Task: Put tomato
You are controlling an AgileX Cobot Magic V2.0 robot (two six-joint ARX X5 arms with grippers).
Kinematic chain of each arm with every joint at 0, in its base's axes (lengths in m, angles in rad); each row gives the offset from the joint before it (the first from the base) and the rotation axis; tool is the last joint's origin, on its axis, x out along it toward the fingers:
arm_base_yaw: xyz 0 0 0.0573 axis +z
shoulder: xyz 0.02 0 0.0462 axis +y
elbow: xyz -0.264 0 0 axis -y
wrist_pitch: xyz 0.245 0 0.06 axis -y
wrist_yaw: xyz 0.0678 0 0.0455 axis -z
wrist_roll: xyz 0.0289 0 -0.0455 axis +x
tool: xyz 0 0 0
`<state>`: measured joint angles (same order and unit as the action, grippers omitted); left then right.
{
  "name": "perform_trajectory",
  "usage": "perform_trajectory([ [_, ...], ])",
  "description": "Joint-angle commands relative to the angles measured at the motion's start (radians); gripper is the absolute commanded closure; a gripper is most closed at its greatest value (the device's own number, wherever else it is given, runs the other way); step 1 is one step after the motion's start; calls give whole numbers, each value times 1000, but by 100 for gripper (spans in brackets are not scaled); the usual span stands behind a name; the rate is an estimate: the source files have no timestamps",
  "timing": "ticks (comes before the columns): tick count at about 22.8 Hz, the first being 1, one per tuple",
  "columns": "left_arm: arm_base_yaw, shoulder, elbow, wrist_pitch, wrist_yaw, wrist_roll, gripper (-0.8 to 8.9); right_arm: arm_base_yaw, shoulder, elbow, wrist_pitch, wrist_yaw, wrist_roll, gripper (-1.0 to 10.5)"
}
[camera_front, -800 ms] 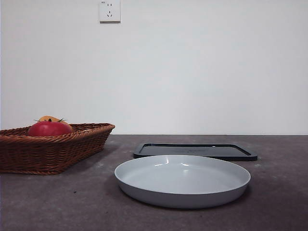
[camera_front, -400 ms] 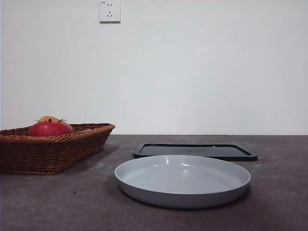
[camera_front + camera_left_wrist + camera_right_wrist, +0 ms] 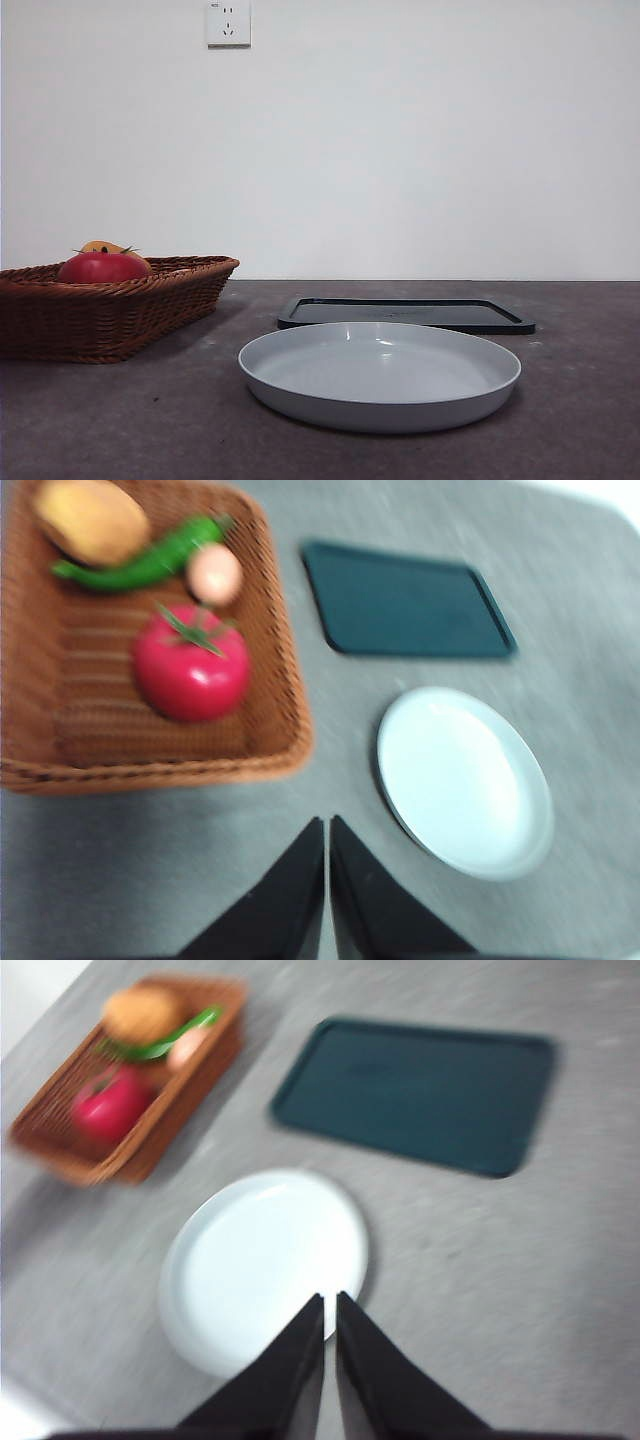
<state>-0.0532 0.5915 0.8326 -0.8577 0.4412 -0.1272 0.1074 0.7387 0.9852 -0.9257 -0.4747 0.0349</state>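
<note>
The red tomato [image 3: 100, 267] with its green stem lies in a brown wicker basket [image 3: 110, 315] at the table's left; it also shows in the left wrist view as the tomato [image 3: 190, 670] and, blurred, in the right wrist view as the tomato [image 3: 108, 1103]. My left gripper [image 3: 327, 825] hangs shut high above the bare table between basket [image 3: 270, 740] and plate. My right gripper [image 3: 329, 1302] is shut too, high up, nearer to me than the white plate [image 3: 262, 1265]. Neither arm appears in the front view.
A white round plate [image 3: 380, 385] sits at the table's middle front, with a dark flat tray [image 3: 405, 314] behind it. In the basket lie also a yellow-orange fruit [image 3: 92, 520], a green pepper [image 3: 150, 562] and a pale egg-like thing [image 3: 213, 574].
</note>
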Motion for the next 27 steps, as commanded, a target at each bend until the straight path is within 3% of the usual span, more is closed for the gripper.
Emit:
perform_trajectory([
  [1,-31,39,77,-39,6,35,804,58,36,60,-45,-4,-50,938],
  [6,-90,95,182,-176,6,86,804,177,59,100,-107,-4,-56,938],
  [12,-92,95,183,-175,5,86,796,218,58,100,-130,-3,-70,937],
  [14,-92,95,183,-174,5,86,726,218,58,100,-130,-2,-69,936],
  [16,-92,95,183,-174,5,86,585,218,58,100,-130,1,-69,919],
  [19,-92,95,183,-174,4,86,430,218,58,100,-130,3,-69,752],
  [22,-92,95,183,-167,2,86,404,218,58,100,-129,4,-69,572],
  [27,-92,107,183,-137,-56,86,397,218,58,100,-124,4,-68,526],
])
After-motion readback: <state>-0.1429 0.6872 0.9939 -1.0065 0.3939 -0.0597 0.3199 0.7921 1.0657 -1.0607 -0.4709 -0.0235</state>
